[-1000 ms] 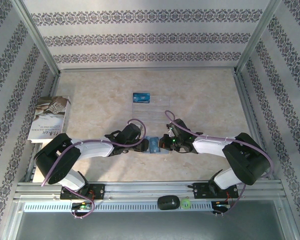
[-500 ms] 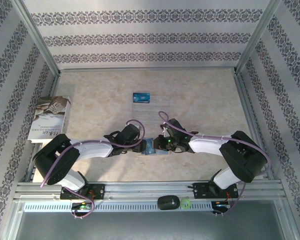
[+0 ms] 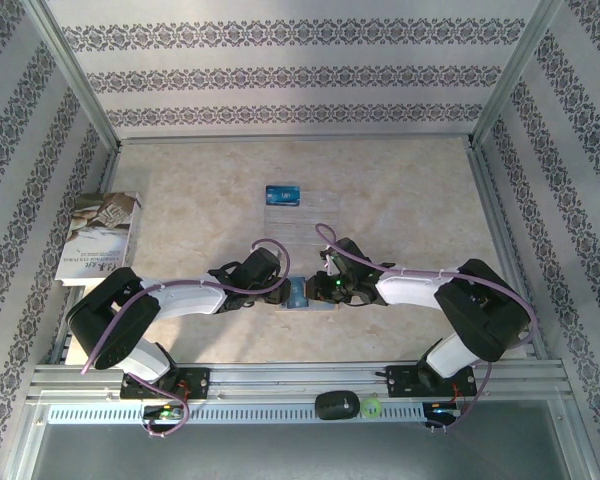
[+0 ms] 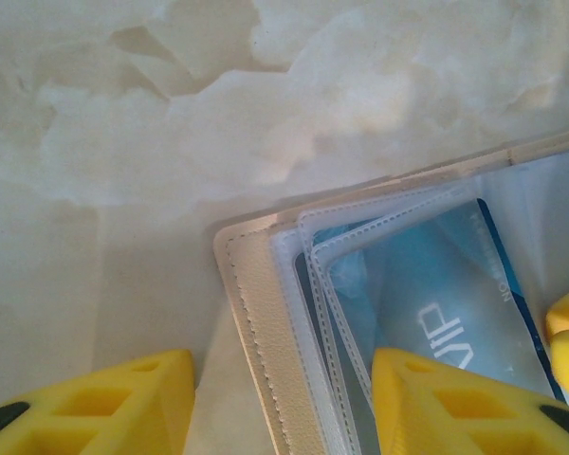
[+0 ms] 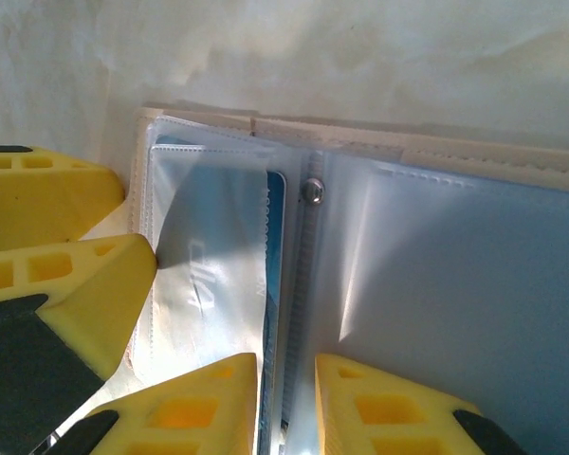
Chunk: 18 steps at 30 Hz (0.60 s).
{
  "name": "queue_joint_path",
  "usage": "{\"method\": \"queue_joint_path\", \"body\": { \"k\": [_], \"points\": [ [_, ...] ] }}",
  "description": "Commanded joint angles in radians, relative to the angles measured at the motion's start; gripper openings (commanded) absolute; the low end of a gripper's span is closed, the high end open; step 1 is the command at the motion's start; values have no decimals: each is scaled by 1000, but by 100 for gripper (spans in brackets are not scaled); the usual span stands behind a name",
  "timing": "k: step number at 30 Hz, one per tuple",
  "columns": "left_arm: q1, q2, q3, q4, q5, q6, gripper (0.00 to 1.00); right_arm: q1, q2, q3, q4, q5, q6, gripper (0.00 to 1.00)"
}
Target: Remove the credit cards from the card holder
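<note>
The card holder (image 3: 301, 296) lies open on the table between my two grippers, its tan edge (image 4: 256, 322) and clear sleeves facing up. A bright blue credit card (image 4: 446, 284) with pale print sits inside a sleeve. My left gripper (image 4: 283, 360) is open and straddles the holder's tan edge, with one finger on the table and the other over the sleeved card. My right gripper (image 5: 286, 365) stands open by a narrow gap over the sleeves' spine, and the blue card's edge (image 5: 275, 237) lies in that gap. A second blue card (image 3: 283, 194) lies on the clear tray.
The clear plastic tray (image 3: 315, 215) sits just beyond the holder at the middle of the table. A book (image 3: 98, 235) lies at the left edge. Metal frame posts and patterned walls close in the table on three sides.
My right gripper has moved left onto the holder and its jaws have parted slightly from shut. The left jaws have narrowed around the holder's edge.
</note>
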Motion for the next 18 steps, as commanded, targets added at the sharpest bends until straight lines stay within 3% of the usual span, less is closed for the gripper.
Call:
{"method": "queue_joint_path", "body": {
  "k": [1, 8, 18],
  "points": [
    [-11, 71, -31, -63, 45, -9, 52, -10, 24, 27, 19, -27, 1, 23],
    [-11, 74, -33, -60, 49, -9, 52, -12, 61, 23, 26, -13, 10, 15],
    [-10, 71, -36, -58, 43, -9, 53, -1, 3, 31, -238, 272, -70, 10]
  ]
}}
